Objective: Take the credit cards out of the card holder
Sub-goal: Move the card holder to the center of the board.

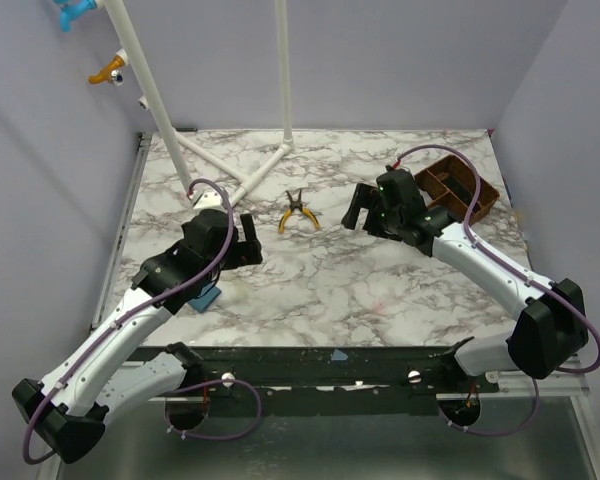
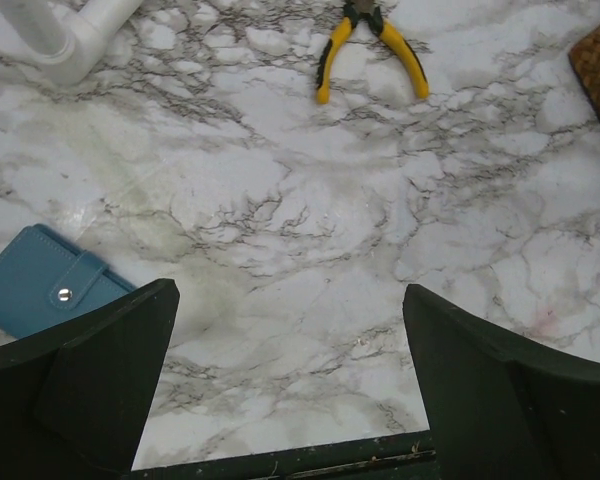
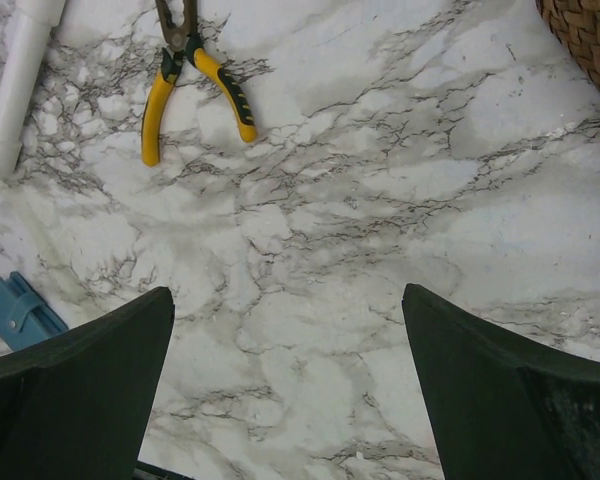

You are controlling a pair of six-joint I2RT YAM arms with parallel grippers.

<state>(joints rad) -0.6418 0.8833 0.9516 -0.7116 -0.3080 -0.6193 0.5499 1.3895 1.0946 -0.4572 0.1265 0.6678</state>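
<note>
left jaws and right jaws: held apart, empty
card holder (image 2: pixel 45 280): snapped shut, flat on the bench (image 2: pixel 310 200)
risk: may be pushed along the marble, not gripped

We take the pliers (image 1: pixel 298 212) as our landmark; they lie on the bench (image 1: pixel 330 285), a little behind its middle. Left of the pliers and slightly behind them, the base of the pipe frame (image 1: pixel 242 178) lies on the bench. Well to the right of the pliers, near the far right corner, sits the compartment tray (image 1: pixel 462 188). The card holder (image 1: pixel 208 297) lies flat to the left of the pliers and well in front of them (partly under the left arm in the top view). The left pincer (image 1: pixel 246 240) hangs just left of the pliers, between them and the card holder. The right pincer (image 1: pixel 363 208) hangs to their right, between them and the tray.
</note>
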